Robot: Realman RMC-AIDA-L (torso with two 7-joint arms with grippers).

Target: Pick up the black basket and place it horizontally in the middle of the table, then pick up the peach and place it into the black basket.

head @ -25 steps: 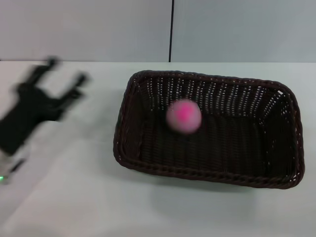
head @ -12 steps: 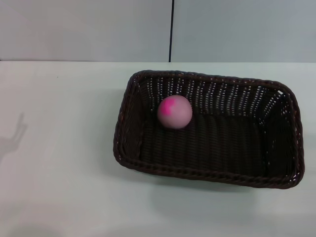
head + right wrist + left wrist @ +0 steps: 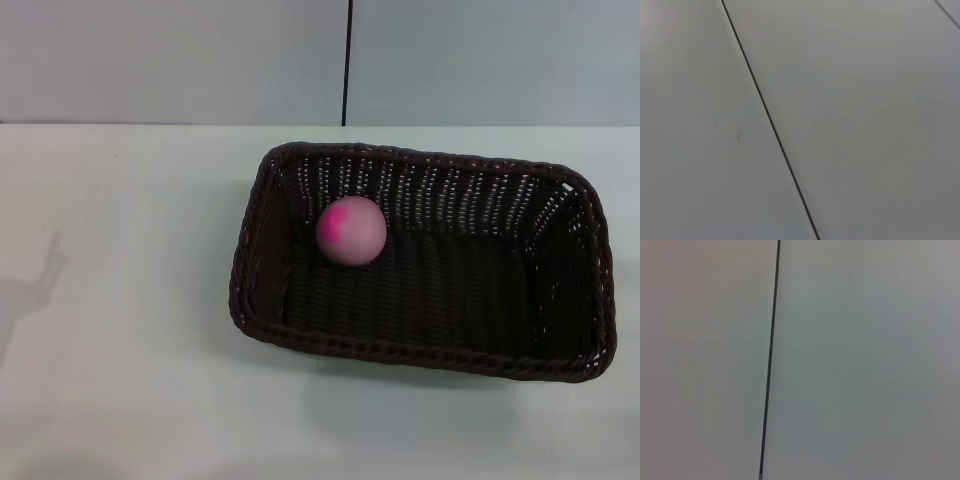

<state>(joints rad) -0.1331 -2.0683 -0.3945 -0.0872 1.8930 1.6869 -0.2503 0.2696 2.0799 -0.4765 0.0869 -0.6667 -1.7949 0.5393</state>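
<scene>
Since a second ago my left arm has left the head view and the peach (image 3: 351,230) has rolled slightly left and settled. It now lies inside the black basket (image 3: 420,350), toward its far-left corner, magenta blotch facing up and left. The basket sits lengthwise across the white counter (image 3: 120,380), right of centre. A faint arm shadow (image 3: 40,285) falls on the counter's left edge. Neither my left claw nor my right claw is visible, so I cannot tell how open they are; both wrist views show only a pale wall (image 3: 865,360) with a dark seam (image 3: 769,370).
</scene>
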